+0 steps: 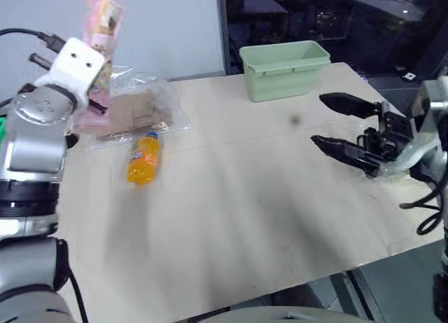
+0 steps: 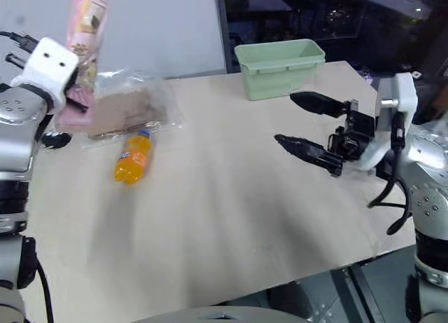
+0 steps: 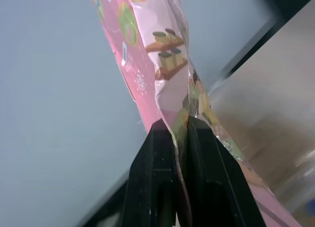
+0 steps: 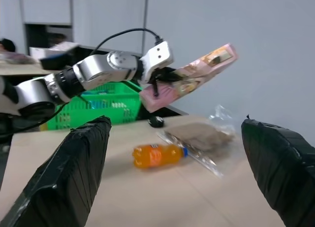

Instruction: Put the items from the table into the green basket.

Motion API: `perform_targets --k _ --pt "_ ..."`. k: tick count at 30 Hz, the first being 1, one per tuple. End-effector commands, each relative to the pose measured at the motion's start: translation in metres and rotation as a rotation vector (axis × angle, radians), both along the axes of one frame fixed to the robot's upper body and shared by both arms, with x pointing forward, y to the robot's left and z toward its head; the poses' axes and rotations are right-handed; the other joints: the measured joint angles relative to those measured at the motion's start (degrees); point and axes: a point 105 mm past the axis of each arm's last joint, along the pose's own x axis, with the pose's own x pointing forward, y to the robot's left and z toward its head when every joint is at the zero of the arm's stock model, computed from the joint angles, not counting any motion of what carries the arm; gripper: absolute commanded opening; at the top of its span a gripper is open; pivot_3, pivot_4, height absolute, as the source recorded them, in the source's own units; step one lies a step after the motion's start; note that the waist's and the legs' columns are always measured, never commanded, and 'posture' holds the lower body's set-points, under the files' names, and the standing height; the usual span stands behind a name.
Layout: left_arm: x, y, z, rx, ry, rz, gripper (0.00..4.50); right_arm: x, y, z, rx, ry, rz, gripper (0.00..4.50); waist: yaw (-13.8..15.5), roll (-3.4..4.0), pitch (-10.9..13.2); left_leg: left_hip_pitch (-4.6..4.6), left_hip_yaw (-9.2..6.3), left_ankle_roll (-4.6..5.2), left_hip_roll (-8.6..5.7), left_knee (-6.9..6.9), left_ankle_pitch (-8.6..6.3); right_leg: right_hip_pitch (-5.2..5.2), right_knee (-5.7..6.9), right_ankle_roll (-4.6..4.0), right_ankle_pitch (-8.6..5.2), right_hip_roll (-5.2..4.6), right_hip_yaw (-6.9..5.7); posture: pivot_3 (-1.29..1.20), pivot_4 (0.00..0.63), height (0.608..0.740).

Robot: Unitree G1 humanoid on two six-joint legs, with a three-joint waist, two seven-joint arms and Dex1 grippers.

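Two claws: the left claw (image 3: 179, 138) pinches one long pink carton (image 1: 100, 29) aloft; the right claw (image 2: 297, 120) gapes wide, empty. One orange soda bottle (image 1: 143, 157) and one bag of cardboard pieces (image 1: 136, 107) lie on the desk (image 1: 245, 190).

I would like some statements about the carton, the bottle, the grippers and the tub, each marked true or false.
1. The left gripper is shut on the long pink carton and holds it above the table. True.
2. The right gripper holds the orange soda bottle. False: it is open and empty; the bottle lies on the table.
3. The pale-green tub stands at the far edge of the table. True.
4. The clear bag of brown cardboard pieces lies inside the tub. False: it lies on the table beside the bottle.
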Motion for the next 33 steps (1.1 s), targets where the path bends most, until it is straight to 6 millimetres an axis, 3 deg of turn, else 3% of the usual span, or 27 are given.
perform_targets --k 1,5,10,12,20,27,28,29,33 --pt "-0.027 0.039 0.047 0.158 -0.087 0.127 0.02 0.011 0.012 0.005 -0.013 0.001 0.007 4.5 1.35 -0.06 0.01 -0.22 -0.04 -0.01 0.0 0.07 0.01 -0.2 0.06 -0.02 0.02 0.0 -0.04 0.04 0.0 0.74" --pt "-0.051 0.072 0.064 0.254 -0.071 0.234 0.02 0.021 0.024 0.008 -0.017 0.011 0.032 4.5 3.48 -0.08 0.03 -0.48 -0.16 -0.02 0.01 0.14 0.02 -0.43 0.16 -0.06 0.02 0.0 -0.21 0.08 0.0 0.74" --pt "-0.099 0.129 0.066 0.363 0.02 0.432 0.02 0.019 0.04 0.009 -0.024 0.022 0.12 4.5 5.83 -0.04 0.04 -0.45 -0.16 -0.01 -0.03 0.12 0.01 -0.4 0.16 -0.09 0.01 -0.04 -0.3 0.13 0.0 0.74" --pt "-0.111 0.141 0.061 0.382 0.058 0.471 0.02 0.017 0.043 0.008 -0.029 0.019 0.142 4.5 6.41 -0.08 0.02 -0.43 -0.18 -0.01 0.0 0.12 0.01 -0.4 0.23 -0.13 -0.02 -0.03 -0.35 0.15 0.0 0.74" --pt "-0.118 0.158 0.029 0.367 0.147 0.471 0.02 0.017 0.06 0.001 -0.047 0.025 0.195 4.5 10.06 -0.4 -0.17 -0.37 -0.44 -0.19 0.03 0.18 0.12 -0.34 0.63 -0.33 -0.12 -0.01 -0.71 0.18 0.0 0.74" --pt "-0.118 0.17 0.002 0.349 0.224 0.466 0.02 0.018 0.059 0.002 -0.045 0.019 0.183 4.5 10.7 -0.54 -0.27 -0.21 -0.49 -0.41 0.04 0.21 0.26 -0.34 1.02 -0.42 -0.17 0.04 -0.77 0.16 0.0 0.74" --pt "-0.117 0.17 -0.002 0.341 0.235 0.455 0.89 0.018 0.058 0.001 -0.046 0.02 0.178 4.5 10.67 -0.54 -0.27 -0.19 -0.49 -0.42 0.04 0.21 0.27 -0.34 1.04 -0.42 -0.17 0.04 -0.77 0.15 0.0 0.74" --pt "-0.116 0.17 -0.005 0.338 0.24 0.448 1.15 0.017 0.057 0.001 -0.045 0.021 0.174 4.5 10.64 -0.56 -0.28 -0.18 -0.49 -0.43 0.05 0.21 0.28 -0.34 1.07 -0.43 -0.17 0.05 -0.77 0.14 0.0 0.74" --pt "-0.11 0.17 -0.002 0.368 0.206 0.455 3.1 0.017 0.055 0.002 -0.042 0.026 0.165 4.5 10.57 -0.65 -0.34 -0.18 -0.5 -0.45 0.07 0.21 0.29 -0.34 1.08 -0.46 -0.16 0.07 -0.79 0.13 0.0 0.74"
